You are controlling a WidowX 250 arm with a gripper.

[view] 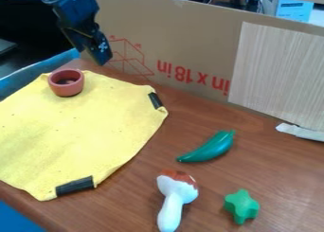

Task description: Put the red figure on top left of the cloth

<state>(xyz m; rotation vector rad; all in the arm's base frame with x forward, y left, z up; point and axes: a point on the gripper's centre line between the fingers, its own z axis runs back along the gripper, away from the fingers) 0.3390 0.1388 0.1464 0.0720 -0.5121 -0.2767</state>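
Red cup sits upright on the yellow cloth, near its top edge. Can't tell if your jaws, up and right of it, are apart or together; swing them low and left and you'd likely clip the rim, tipping it.

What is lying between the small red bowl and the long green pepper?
From the bowl to the pepper, the camera view shows first the yellow cloth, then bare brown table.

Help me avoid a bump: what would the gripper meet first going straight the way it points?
Likely the yellow cloth or the table behind it; how far off the gripper hangs is unclear.
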